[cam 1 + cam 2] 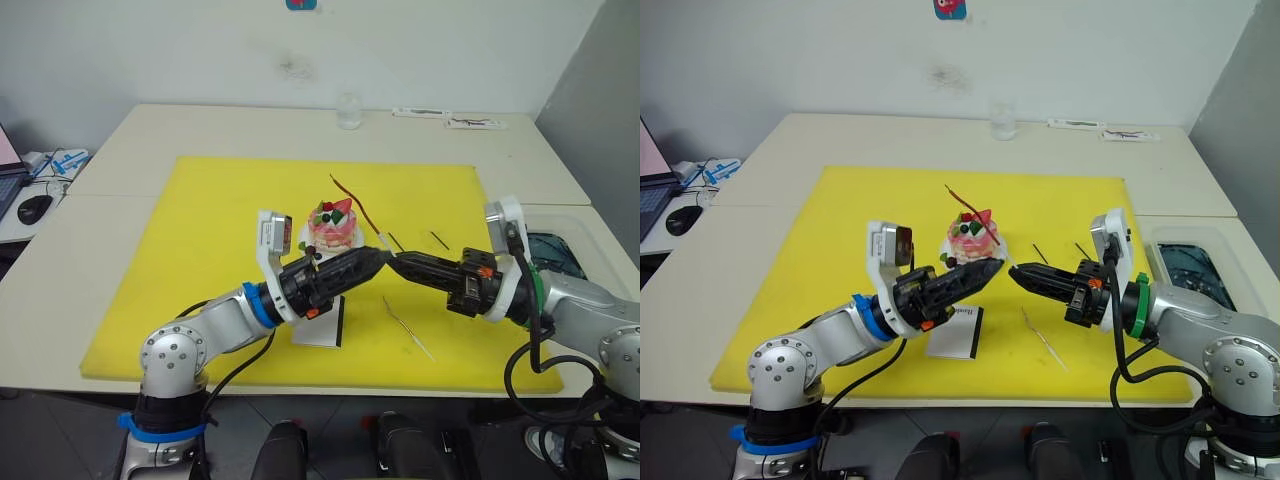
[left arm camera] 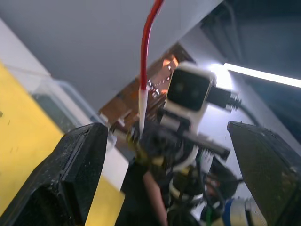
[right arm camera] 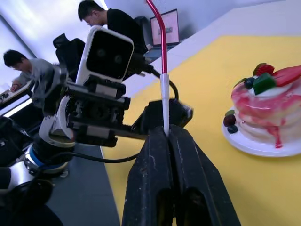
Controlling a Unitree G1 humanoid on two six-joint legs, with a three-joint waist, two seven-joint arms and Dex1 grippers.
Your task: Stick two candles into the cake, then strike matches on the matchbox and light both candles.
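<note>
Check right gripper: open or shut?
Shut. The right gripper has both fingers pressed together on the pale end of the red candle, which rises between them.

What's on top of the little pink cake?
On the cake sit a red strawberry, dark berries and a green bit. No candle stands in it yet; the right gripper is shut on the dark red candle.

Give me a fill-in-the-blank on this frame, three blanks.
The right tool is shut on the ___ candle.
The gold candle lies on the ___ mat.
The left tool is ___.
The cake sits on a white plate.
Missing words: red; yellow; open.
</note>
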